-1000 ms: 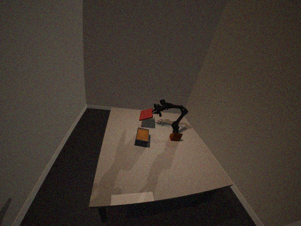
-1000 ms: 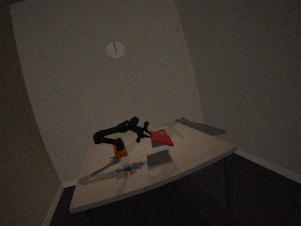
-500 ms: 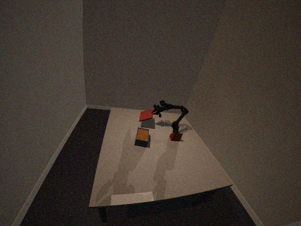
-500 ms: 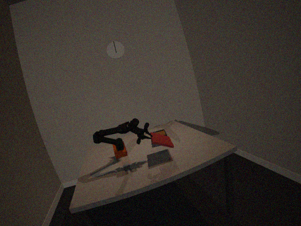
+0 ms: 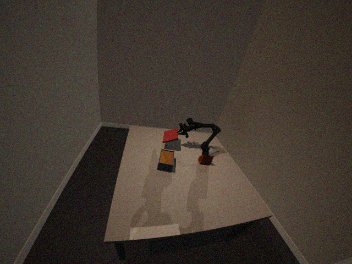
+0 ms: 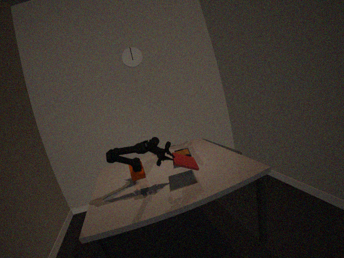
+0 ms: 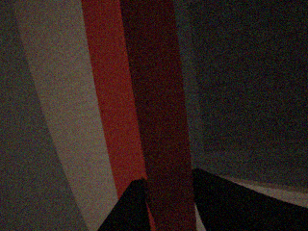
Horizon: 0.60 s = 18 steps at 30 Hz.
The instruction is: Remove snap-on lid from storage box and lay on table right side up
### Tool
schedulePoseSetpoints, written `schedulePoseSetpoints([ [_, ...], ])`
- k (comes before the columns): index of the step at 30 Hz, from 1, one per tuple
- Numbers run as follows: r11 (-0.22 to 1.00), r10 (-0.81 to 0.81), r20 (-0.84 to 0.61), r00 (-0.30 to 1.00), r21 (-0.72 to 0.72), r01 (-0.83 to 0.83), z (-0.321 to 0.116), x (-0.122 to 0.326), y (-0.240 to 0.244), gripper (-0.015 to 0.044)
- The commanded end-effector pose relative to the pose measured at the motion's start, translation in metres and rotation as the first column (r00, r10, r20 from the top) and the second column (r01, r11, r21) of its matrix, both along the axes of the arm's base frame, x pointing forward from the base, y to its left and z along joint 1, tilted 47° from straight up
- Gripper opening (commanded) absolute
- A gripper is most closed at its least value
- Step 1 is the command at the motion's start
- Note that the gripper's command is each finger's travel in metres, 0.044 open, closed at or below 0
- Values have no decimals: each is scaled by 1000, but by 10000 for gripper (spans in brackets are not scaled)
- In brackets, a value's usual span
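Note:
The red lid (image 5: 170,135) (image 6: 185,161) (image 7: 161,111) is off the box and held in the air, a little tilted. My gripper (image 5: 178,132) (image 6: 173,157) (image 7: 169,185) is shut on one edge of it; in the wrist view the lid's edge runs up from between the two dark fingertips. The storage box (image 5: 165,166) (image 6: 189,152) stands open on the table, dark-walled with an orange inside. In the exterior view the lid covers part of it. The lid's underside is hidden in the top and exterior views.
The lid's grey shadow falls on the table (image 5: 142,181) (image 6: 227,166), beyond the box in the top view. The arm's orange base (image 5: 205,160) (image 6: 137,172) stands to the right of the box in that view. A pale patch shows at the table's near edge there.

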<state>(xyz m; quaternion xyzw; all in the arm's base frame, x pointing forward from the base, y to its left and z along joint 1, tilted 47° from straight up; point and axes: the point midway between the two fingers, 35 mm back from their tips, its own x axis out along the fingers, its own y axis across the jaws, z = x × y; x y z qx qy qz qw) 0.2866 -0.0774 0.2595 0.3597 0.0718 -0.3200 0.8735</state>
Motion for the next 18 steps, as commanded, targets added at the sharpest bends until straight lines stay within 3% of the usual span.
schedulePoseSetpoints([
  [1, 1000, 12, 2, 1000, 1, -12, -2, 1, 0, 0],
  [18, 1000, 12, 3, 1000, 0, -12, -11, 1, -10, 0],
])
